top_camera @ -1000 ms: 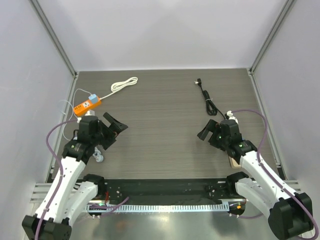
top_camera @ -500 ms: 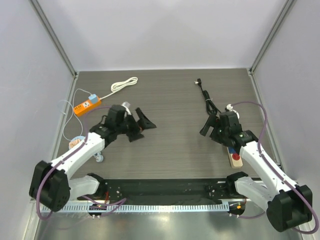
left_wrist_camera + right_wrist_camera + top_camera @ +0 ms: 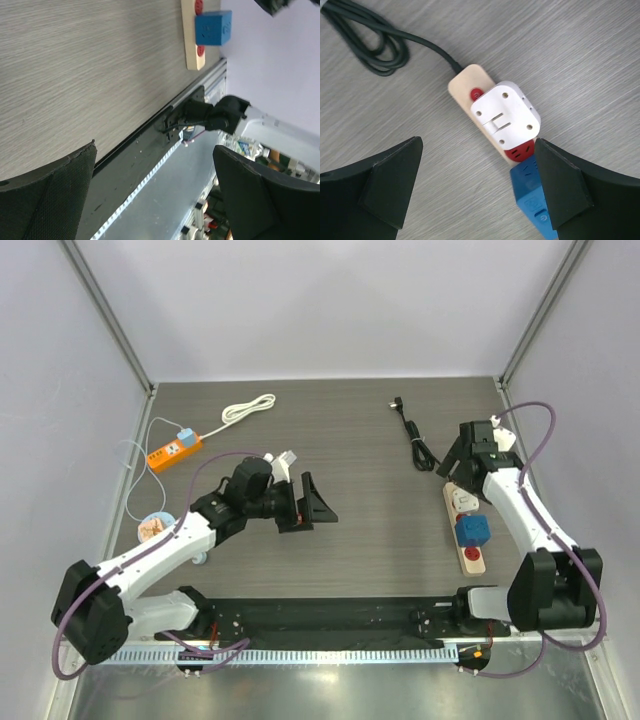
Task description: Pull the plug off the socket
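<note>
R gripper [image 3: 477, 142], spread wide, is hovering over white plug [image 3: 505, 116] on socket strip [image 3: 464, 86] (strip lying diagonal across its gap); L gripper [image 3: 308, 505], spread too, is sitting well apart.

2 white arms [image 3: 150, 558], black joints, looping purple cables [image 3: 57, 635]; black fingers [image 3: 45, 200] perhaps foam-padded.

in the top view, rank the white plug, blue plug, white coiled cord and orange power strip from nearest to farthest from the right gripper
From the right gripper:
1. white plug, just in front of it on the wooden socket strip
2. blue plug, next along the same strip, toward the arm bases
3. white coiled cord, far left, toward the back
4. orange power strip, farthest, at the left edge
</note>
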Robot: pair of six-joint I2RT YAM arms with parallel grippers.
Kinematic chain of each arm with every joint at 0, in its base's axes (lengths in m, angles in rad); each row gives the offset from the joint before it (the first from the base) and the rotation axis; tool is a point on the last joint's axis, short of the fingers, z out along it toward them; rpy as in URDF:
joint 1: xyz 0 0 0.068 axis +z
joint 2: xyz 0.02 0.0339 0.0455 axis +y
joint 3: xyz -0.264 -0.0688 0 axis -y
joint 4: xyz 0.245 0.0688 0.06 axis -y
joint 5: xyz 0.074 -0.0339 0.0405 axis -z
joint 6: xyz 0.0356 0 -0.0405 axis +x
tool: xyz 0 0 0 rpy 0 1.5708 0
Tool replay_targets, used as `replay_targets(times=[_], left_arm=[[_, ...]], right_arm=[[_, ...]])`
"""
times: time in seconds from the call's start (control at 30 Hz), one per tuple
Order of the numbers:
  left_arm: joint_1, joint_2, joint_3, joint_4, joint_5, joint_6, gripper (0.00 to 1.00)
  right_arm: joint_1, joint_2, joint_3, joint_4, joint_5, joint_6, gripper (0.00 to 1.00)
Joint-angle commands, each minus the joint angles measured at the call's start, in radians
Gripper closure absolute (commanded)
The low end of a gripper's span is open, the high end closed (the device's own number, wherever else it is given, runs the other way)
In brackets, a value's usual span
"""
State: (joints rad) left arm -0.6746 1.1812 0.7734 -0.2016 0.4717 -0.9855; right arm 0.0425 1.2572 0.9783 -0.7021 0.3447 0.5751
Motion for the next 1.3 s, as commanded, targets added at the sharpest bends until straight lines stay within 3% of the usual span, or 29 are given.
replay_targets(times=[0.0,0.23,0.37,0.6,1.03,1.07,1.27], left_arm=[[-0.003,-0.077,0.003,-0.042,0.087,0.088,0.00],[-0.003,-0.204,-0.037,-0.128,0.128,0.156,0.00],[-0.002,-0.265,-0.063,-0.139,0.156,0.154,0.00],[-0.002,-0.333,-0.062,-0.174,0.163,0.160,0.00],[-0.002,-0.364,-0.059,-0.214,0.156,0.183,0.00],[-0.003,-0.362,-0.059,-0.216,0.157,0.185,0.00],[-0.003,-0.351,-0.057,-0.223,0.160,0.192,0.00]], right_arm=[[-0.015,0.047,0.053,-0.033,0.082,-0.050,0.00],[-0.029,0.114,0.051,-0.033,0.091,-0.122,0.01],[-0.030,0.146,0.046,0.019,-0.033,-0.234,0.02],[-0.029,0.258,0.072,0.027,-0.115,-0.392,0.01],[-0.030,0.422,0.125,0.027,-0.012,-0.439,0.05],[-0.029,0.427,0.126,0.024,-0.016,-0.437,0.09],[-0.030,0.363,0.132,-0.002,0.033,-0.420,0.09]])
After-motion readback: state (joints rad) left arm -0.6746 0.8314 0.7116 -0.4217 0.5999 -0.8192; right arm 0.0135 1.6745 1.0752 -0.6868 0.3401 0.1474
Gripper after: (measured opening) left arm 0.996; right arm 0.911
